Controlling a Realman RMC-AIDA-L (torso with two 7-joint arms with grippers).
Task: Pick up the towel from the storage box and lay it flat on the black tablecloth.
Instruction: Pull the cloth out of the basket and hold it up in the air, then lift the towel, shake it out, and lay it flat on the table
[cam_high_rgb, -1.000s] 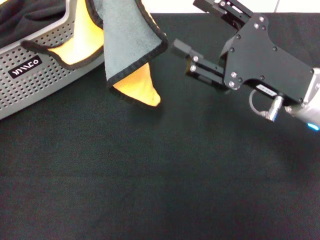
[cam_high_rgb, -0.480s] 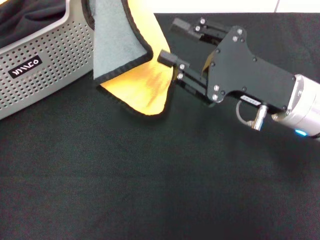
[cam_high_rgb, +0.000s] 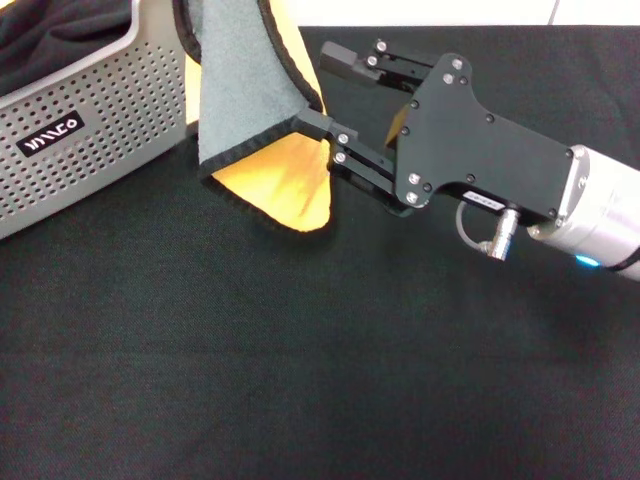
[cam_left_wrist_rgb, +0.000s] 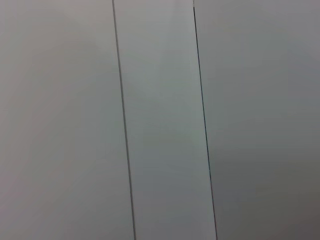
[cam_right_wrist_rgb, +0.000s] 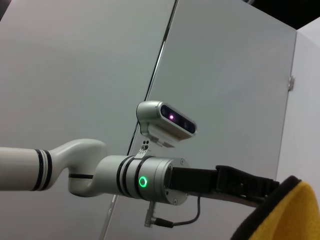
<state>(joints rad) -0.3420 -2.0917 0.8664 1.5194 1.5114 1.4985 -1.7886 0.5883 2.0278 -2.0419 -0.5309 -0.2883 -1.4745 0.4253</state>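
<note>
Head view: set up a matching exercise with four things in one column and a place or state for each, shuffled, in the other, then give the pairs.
Things:
1. grey-green and orange-yellow fleece towel with black stitched border
2. light grey perforated plastic storage box
3. large plain black tablecloth
4. right pincer

Places or states:
A. spread flat under everything
B. hanging, lower corner above the cloth
C. far left, black label with white lettering
D. open, one finger either side of the hanging edge

Pairs: 1-B, 2-C, 3-A, 4-D

The left pincer shows only in the right wrist view, beside the towel.
</note>
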